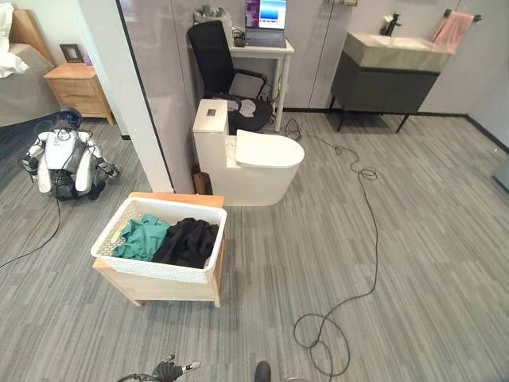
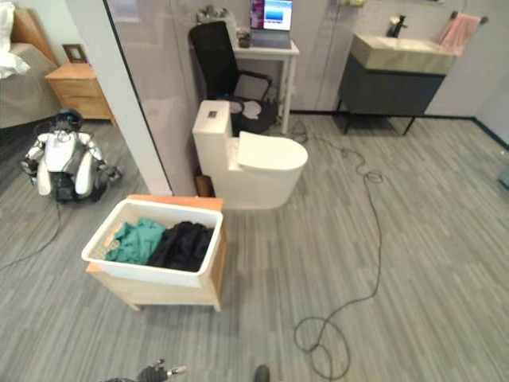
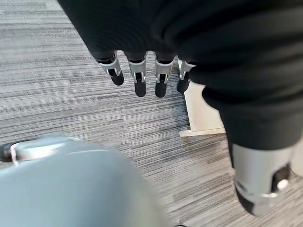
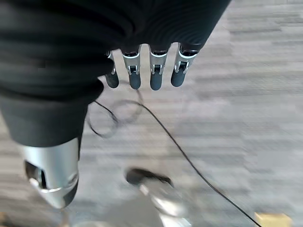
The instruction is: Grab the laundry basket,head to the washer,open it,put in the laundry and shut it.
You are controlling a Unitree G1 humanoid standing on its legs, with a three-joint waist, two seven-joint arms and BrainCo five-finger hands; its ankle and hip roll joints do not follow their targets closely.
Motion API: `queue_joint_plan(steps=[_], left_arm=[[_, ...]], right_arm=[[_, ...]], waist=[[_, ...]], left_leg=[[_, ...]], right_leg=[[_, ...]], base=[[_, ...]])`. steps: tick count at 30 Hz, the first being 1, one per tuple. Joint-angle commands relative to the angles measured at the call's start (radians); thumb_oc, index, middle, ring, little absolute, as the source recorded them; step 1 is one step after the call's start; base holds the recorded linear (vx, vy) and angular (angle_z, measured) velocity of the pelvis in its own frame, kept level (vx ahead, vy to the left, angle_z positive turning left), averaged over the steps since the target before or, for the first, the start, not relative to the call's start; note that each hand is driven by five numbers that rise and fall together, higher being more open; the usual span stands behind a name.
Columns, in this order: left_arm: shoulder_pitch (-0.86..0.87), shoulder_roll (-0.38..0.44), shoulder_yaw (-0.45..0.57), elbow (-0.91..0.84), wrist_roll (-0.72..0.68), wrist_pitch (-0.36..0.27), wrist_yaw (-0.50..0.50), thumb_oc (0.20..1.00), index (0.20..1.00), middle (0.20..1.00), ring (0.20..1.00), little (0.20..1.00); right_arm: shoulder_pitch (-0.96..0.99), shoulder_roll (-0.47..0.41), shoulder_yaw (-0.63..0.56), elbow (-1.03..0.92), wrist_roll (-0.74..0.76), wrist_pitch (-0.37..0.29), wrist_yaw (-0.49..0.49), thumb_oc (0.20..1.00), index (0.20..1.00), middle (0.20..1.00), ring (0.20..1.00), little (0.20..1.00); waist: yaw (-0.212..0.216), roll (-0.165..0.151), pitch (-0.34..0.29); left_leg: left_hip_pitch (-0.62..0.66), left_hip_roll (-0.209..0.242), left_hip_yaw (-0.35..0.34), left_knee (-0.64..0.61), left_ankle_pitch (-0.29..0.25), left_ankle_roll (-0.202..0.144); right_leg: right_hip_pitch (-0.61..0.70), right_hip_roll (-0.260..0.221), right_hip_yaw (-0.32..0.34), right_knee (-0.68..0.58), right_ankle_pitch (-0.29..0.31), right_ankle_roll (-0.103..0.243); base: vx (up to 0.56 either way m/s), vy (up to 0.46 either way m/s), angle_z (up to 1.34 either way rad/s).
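The left hand (image 3: 142,78) is shown in its own wrist view with the fingers (image 3: 139,80) hanging straight in a row below the dark ribbed cover and the thumb (image 3: 258,182) set apart from them; nothing is held. The same hand (image 1: 169,368) is seen at the lower edge of the left eye view, low and to the robot's left. The right hand (image 4: 147,71) is shown in its wrist view in a matching pose: the fingers (image 4: 156,73) are extended side by side, the thumb (image 4: 49,175) is held apart, and nothing is grasped.
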Motion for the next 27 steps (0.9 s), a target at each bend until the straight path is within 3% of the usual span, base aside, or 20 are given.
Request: queue_joint_plan(steps=[1, 3, 6, 8, 11, 12, 16, 18, 19, 20, 22, 24, 27], left_arm=[[-0.024, 0.020, -0.017, -0.176, -0.021, -0.055, -0.003, 1.000, 1.000, 1.000, 1.000, 1.000], [-0.003, 0.050, 0.010, -0.371, -0.043, -0.052, 0.018, 1.000, 1.000, 1.000, 1.000, 1.000], [0.009, 0.056, 0.049, -0.562, -0.028, -0.034, 0.059, 1.000, 1.000, 1.000, 1.000, 1.000], [-0.021, 0.045, 0.052, -0.606, -0.012, -0.027, 0.083, 1.000, 1.000, 1.000, 1.000, 1.000], [-0.049, 0.045, 0.030, -0.714, 0.009, -0.016, 0.065, 1.000, 1.000, 1.000, 1.000, 1.000], [-0.066, 0.062, 0.027, -0.776, 0.009, -0.011, 0.063, 1.000, 1.000, 1.000, 1.000, 1.000], [-0.069, 0.084, 0.033, -0.840, -0.008, -0.006, 0.058, 1.000, 1.000, 1.000, 1.000, 1.000], [-0.089, 0.123, 0.045, -0.927, -0.047, 0.001, 0.052, 1.000, 1.000, 1.000, 1.000, 1.000], [-0.089, 0.124, 0.046, -0.928, -0.048, 0.002, 0.052, 1.000, 1.000, 1.000, 1.000, 1.000], [-0.126, 0.144, 0.051, -0.945, -0.031, 0.006, 0.059, 1.000, 1.000, 1.000, 1.000, 1.000], [-0.149, 0.155, 0.052, -0.943, -0.019, 0.010, 0.067, 1.000, 1.000, 1.000, 1.000, 1.000], [-0.234, 0.172, 0.076, -0.924, 0.016, 0.032, 0.101, 1.000, 1.000, 1.000, 1.000, 1.000], [-0.318, 0.175, 0.082, -0.885, 0.059, 0.049, 0.125, 1.000, 1.000, 1.000, 1.000, 1.000]], right_arm=[[-0.042, -0.095, -0.019, -0.044, 0.041, -0.047, -0.047, 1.000, 1.000, 1.000, 1.000, 1.000], [-0.068, -0.126, -0.010, -0.119, 0.031, -0.050, -0.051, 1.000, 1.000, 1.000, 1.000, 1.000], [-0.162, -0.148, 0.054, -0.165, -0.012, -0.041, -0.060, 1.000, 1.000, 1.000, 1.000, 1.000], [-0.227, -0.120, 0.110, -0.172, -0.039, -0.026, -0.071, 1.000, 1.000, 1.000, 1.000, 1.000], [-0.289, -0.083, 0.175, -0.235, -0.084, -0.013, -0.068, 1.000, 1.000, 1.000, 1.000, 1.000], [-0.311, -0.074, 0.192, -0.275, -0.091, -0.003, -0.067, 1.000, 1.000, 1.000, 1.000, 1.000], [-0.328, -0.057, 0.209, -0.320, -0.095, 0.005, -0.055, 1.000, 1.000, 1.000, 1.000, 1.000], [-0.347, -0.029, 0.225, -0.403, -0.103, 0.011, -0.039, 1.000, 1.000, 1.000, 1.000, 1.000], [-0.347, -0.029, 0.225, -0.403, -0.103, 0.011, -0.039, 1.000, 1.000, 1.000, 1.000, 1.000], [-0.368, -0.012, 0.240, -0.397, -0.117, 0.015, -0.029, 1.000, 1.000, 1.000, 1.000, 1.000], [-0.386, 0.001, 0.247, -0.392, -0.124, 0.018, -0.027, 1.000, 1.000, 1.000, 1.000, 1.000], [-0.446, 0.036, 0.276, -0.366, -0.135, 0.029, -0.021, 1.000, 1.000, 1.000, 1.000, 1.000], [-0.481, 0.056, 0.292, -0.330, -0.126, 0.036, -0.019, 1.000, 1.000, 1.000, 1.000, 1.000]], waist=[[0.003, -0.009, 0.022], [0.025, -0.011, 0.031], [0.076, 0.015, 0.043], [0.104, 0.026, 0.050], [0.111, 0.051, 0.034], [0.120, 0.059, 0.021], [0.136, 0.058, 0.012], [0.149, 0.057, -0.009], [0.151, 0.055, -0.009], [0.160, 0.059, -0.026], [0.167, 0.057, -0.029], [0.184, 0.070, -0.034], [0.172, 0.070, -0.036]], left_leg=[[-0.029, -0.008, 0.097, -0.276, 0.000, 0.117], [-0.039, 0.015, 0.092, -0.410, -0.006, 0.111], [-0.064, 0.046, 0.021, -0.677, 0.137, 0.071], [-0.071, 0.047, -0.042, -0.765, 0.177, 0.057], [-0.058, 0.064, -0.003, -0.777, 0.178, 0.038], [-0.053, 0.058, 0.020, -0.748, 0.159, 0.038], [-0.044, 0.035, 0.026, -0.708, 0.117, 0.055], [-0.035, -0.017, 0.070, -0.640, 0.046, 0.088], [-0.035, -0.018, 0.073, -0.637, 0.043, 0.090], [-0.021, -0.046, 0.095, -0.627, 0.011, 0.110], [-0.015, -0.055, 0.110, -0.622, -0.002, 0.123], [0.019, -0.055, 0.151, -0.648, -0.017, 0.140], [0.049, -0.069, 0.161, -0.676, -0.017, 0.141]], right_leg=[[-0.008, -0.066, 0.015, 0.074, -0.101, 0.153], [0.011, -0.072, 0.003, 0.064, -0.113, 0.163], [0.048, -0.054, 0.004, 0.051, -0.140, 0.170], [0.075, -0.050, 0.021, 0.050, -0.160, 0.169], [0.120, -0.068, 0.027, 0.032, -0.177, 0.186], [0.136, -0.099, 0.033, 0.028, -0.173, 0.191], [0.152, -0.140, 0.047, 0.032, -0.176, 0.204], [0.160, -0.216, 0.050, 0.045, -0.168, 0.245], [0.158, -0.218, 0.052, 0.046, -0.169, 0.247], [0.144, -0.256, 0.046, 0.071, -0.154, 0.267], [0.125, -0.268, 0.042, 0.107, -0.150, 0.274], [0.040, -0.268, -0.055, 0.222, -0.130, 0.281], [-0.003, -0.238, -0.103, 0.205, -0.116, 0.274]], base=[[0.10, -0.014, 0.19], [0.12, 0.029, 0.17], [0.17, 0.091, 0.16], [0.23, 0.146, -0.07], [0.24, 0.185, -0.29], [0.24, 0.212, -0.13], [0.20, 0.211, -0.18], [0.28, 0.391, -0.33], [0.23, 0.404, -0.30], [0.11, 0.201, -0.46], [0.11, 0.242, -0.42], [0.07, 0.212, -0.27], [0.07, 0.078, -0.61]])
